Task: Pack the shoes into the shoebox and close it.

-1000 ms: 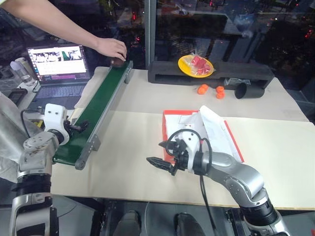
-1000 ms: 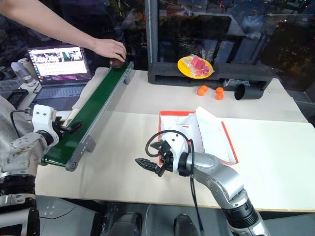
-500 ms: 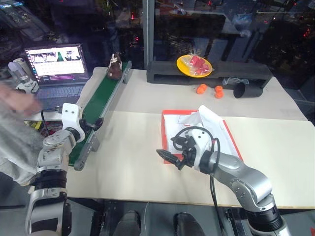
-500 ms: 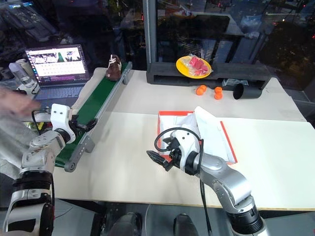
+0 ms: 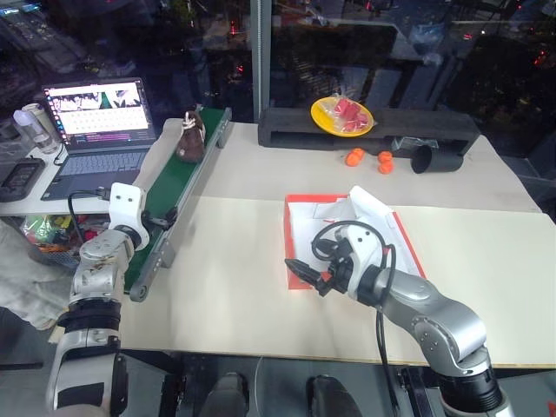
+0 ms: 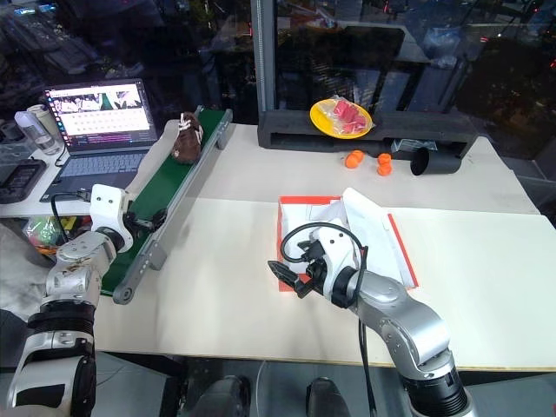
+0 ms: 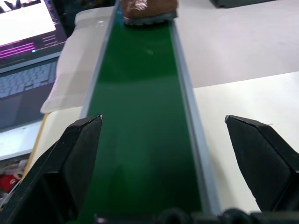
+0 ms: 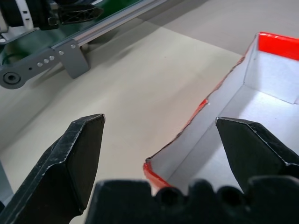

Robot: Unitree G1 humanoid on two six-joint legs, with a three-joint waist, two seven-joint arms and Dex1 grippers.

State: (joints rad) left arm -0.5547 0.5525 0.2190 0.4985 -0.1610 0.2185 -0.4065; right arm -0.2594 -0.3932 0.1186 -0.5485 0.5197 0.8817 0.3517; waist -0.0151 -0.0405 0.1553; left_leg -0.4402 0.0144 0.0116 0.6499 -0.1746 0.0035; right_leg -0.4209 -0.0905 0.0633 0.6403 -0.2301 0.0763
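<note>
While a single dark brown fuzzy shoe (image 5: 191,136) with pale markings stands on the far part of a long green conveyor belt (image 5: 165,195) at the table's left side, the orange-red cardboard shoebox (image 5: 297,236) lies open near the middle of the pale table (image 5: 234,261), its white inside showing and white paper (image 5: 373,217) rising from it. The left tool (image 7: 163,140), fingers spread wide and grasping nothing, hovers over the near end of the belt, well apart from the shoe. The right tool (image 8: 159,135), also spread wide and empty, sits at the box's near left corner. Behind lie an open laptop (image 5: 97,117), a yellow plate (image 5: 342,115) of red pieces on a black foam block (image 5: 287,126), and small orange balls (image 5: 369,159).
</note>
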